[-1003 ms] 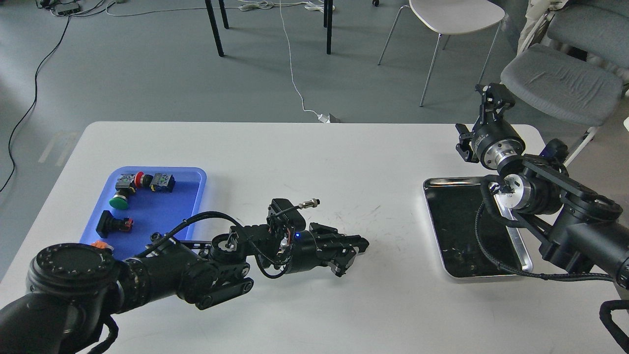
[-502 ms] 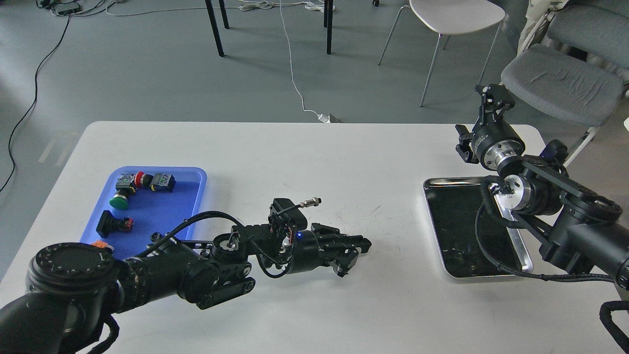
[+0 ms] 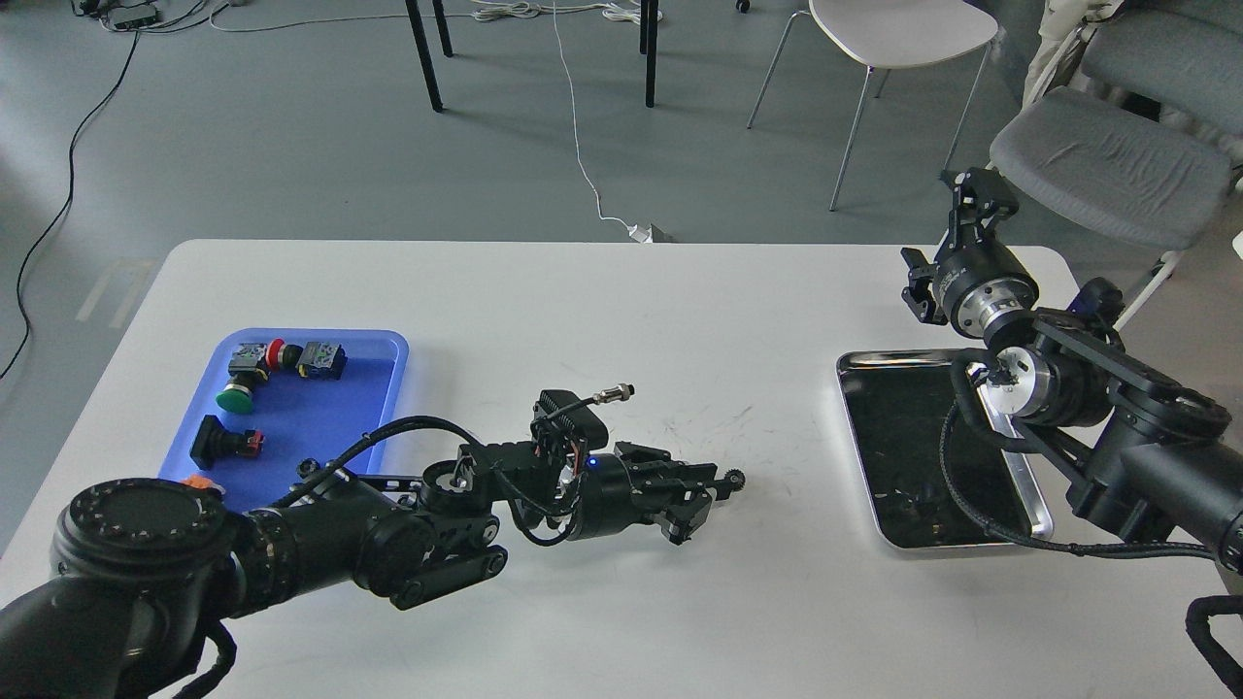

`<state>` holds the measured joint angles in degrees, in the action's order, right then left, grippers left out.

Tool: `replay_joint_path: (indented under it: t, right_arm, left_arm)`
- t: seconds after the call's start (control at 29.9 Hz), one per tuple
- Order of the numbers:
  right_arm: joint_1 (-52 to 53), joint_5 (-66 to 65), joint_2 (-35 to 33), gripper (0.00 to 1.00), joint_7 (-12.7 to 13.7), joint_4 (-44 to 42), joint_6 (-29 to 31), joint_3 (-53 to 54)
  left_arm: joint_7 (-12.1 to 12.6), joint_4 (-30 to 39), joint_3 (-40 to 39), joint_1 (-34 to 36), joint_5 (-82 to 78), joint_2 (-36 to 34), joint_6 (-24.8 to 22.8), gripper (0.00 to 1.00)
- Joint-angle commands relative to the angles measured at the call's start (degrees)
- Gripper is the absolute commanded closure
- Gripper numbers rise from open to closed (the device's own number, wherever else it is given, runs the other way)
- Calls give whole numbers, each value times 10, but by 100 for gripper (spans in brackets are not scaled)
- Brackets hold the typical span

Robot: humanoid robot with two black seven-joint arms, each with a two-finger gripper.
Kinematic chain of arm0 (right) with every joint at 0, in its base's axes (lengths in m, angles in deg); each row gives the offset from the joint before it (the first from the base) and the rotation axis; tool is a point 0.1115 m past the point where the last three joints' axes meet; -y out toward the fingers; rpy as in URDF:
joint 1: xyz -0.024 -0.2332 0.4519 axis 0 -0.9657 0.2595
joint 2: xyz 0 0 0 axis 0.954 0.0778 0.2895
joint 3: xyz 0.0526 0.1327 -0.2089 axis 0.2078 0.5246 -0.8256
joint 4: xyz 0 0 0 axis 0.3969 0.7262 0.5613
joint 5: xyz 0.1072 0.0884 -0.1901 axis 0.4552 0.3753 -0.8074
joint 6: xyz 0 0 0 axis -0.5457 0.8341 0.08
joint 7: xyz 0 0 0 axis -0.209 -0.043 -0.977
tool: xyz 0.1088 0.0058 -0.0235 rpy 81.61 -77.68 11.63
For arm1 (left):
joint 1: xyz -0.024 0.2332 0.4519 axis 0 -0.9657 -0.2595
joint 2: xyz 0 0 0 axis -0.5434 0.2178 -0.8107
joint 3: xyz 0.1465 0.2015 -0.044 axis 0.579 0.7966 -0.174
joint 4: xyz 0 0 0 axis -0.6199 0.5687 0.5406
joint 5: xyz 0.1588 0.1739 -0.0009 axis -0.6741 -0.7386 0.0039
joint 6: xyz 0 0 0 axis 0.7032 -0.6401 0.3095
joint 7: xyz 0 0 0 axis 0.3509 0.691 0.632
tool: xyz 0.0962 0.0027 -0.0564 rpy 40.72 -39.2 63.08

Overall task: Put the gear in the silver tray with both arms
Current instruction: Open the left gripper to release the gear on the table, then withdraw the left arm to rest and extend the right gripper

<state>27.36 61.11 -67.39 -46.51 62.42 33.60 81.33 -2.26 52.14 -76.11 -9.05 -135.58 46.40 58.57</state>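
While the left arm [image 3: 291,544] stretches low across the near part of the white surface [image 3: 621,311], its gripper [image 3: 714,490] lies almost level with the tabletop, pointing right toward the silver tray [image 3: 932,524]. A small dark toothed gear [image 3: 735,478] shows at the tip of that gripper, pinched between the 2 fingers, which sit close together around it. The gear is near the middle of the surface, well apart from the silver tray and short of it. A black cable [image 3: 408,432] loops over the left arm's wrist, and a small silver plug [image 3: 614,393] sticks up above it.

Over on the right, the silver tray rests flat on the surface with its dark, shiny bottom facing up. The right arm [image 3: 1117,427] passes over the tray's right side, and a black cable [image 3: 957,485] from it hangs across the tray.

On the left, a blue tray [image 3: 320,417] holds several small parts: a green button [image 3: 235,396], a red-capped switch [image 3: 277,351] and a black piece [image 3: 218,442].

Farther back, the right gripper [image 3: 947,228] is raised above the far right corner of the surface, beyond the silver tray. It points up and away, its fingers spread apart with nothing between them. Past the surface, chairs [image 3: 1107,165] and a white cord [image 3: 583,165] sit on the grey floor.
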Motion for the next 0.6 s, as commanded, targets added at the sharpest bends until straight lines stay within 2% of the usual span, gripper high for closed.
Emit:
replay_joint_path:
  t: [0.0, 0.23, 0.4, 0.57]
  right_arm:
    - [-1, 0, 1, 1, 0, 0, 0, 0]
    - [0, 0, -1, 1, 1, 1, 0, -1]
    - [3, -13, -10, 1, 4, 5, 14, -17]
    - [9, -26, -33, 1, 5, 8, 15, -54]
  left_arm:
    - [0, 1, 0, -2, 5, 0, 1, 64]
    - [0, 7, -8, 12, 80, 0, 1, 52]
    - [0, 7, -9, 51, 174, 0, 3, 45]
    - [0, 1, -10, 91, 261, -11, 3, 34]
